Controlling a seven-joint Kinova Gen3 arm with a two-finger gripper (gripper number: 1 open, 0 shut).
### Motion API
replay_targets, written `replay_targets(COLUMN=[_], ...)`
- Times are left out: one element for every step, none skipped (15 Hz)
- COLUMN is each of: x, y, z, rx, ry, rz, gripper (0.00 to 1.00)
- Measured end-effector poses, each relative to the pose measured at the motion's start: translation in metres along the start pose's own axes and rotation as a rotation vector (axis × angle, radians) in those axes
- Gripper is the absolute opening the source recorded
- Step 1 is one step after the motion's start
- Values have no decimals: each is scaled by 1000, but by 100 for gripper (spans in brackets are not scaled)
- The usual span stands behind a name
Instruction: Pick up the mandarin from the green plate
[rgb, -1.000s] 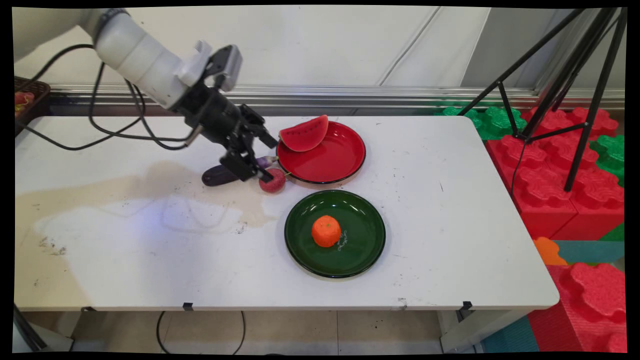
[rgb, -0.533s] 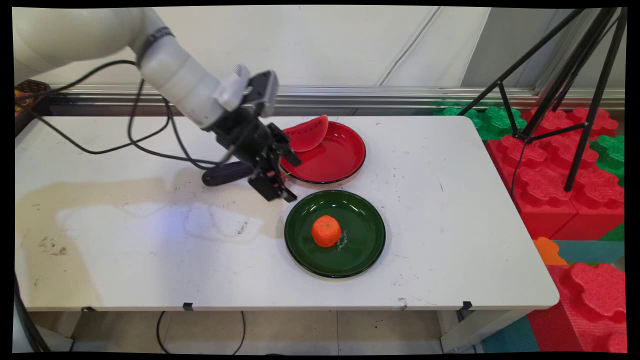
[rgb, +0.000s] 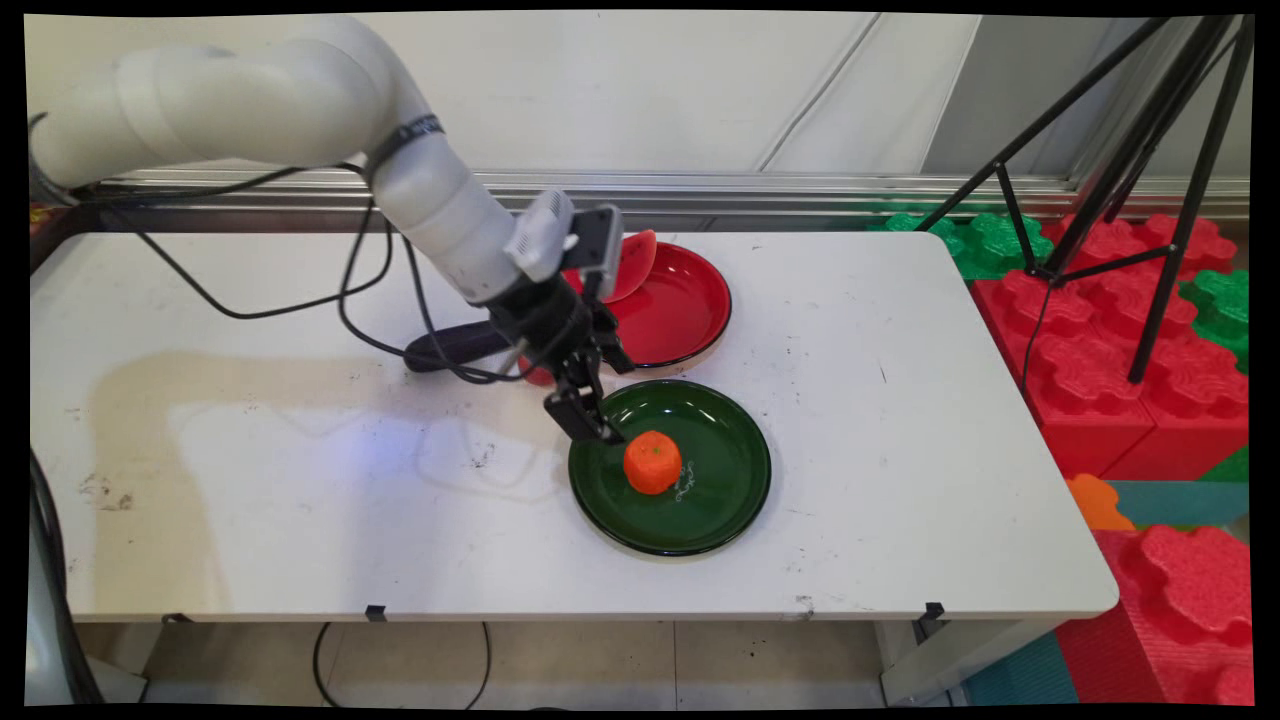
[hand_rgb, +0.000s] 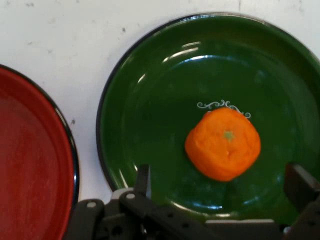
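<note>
Orange (rgb: 652, 462) is sitting mid green plate (rgb: 735, 500), the gripper (rgb: 590, 420) hanging just beside it over the plate's rim. From the hand, orange (hand_rgb: 223, 144) is lying between wide-spread fingers (hand_rgb: 143, 181); I judge centring matters before closing.

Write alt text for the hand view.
An orange sits in a green plate, framed between the open end effector rising from the bottom edge. A red plate lies at left on the white table.
</note>
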Motion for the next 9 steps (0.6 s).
replay_targets(x=[3, 6, 8, 9, 11, 12, 13, 13, 14], y=[0, 0, 0, 0, 1, 1, 2, 2, 2], z=[8, 16, 22, 26, 32, 35, 40, 44, 49], rx=[-5, -9, -13, -15, -19, -21, -24, -26, -30], ry=[-11, -22, -31, -36, -45, -51, -59, -65, -73], rz=[4, 7, 10, 12, 16, 19, 24, 26, 30], gripper=[100, 100, 100, 100, 100, 100, 100, 100, 100])
